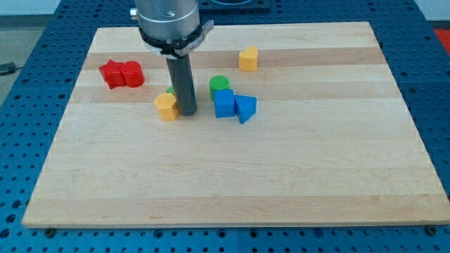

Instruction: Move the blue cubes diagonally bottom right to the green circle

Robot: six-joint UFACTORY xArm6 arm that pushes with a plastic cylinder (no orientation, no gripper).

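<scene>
A blue cube (pixel 224 103) sits near the middle of the wooden board (pixel 232 176), touching a blue triangular block (pixel 245 108) on its right. A green circle block (pixel 219 85) stands just above the blue cube, touching it. My tip (pixel 187 112) rests on the board to the left of the blue cube, with a gap between them. A yellow block (pixel 166 107) lies right beside my tip on its left. A bit of another green block (pixel 171 91) shows behind the rod, mostly hidden.
Two red blocks (pixel 121 74) lie side by side at the view's upper left. A yellow block (pixel 247 58) stands at the view's top, right of the rod. The board ends on a blue perforated table (pixel 28 126).
</scene>
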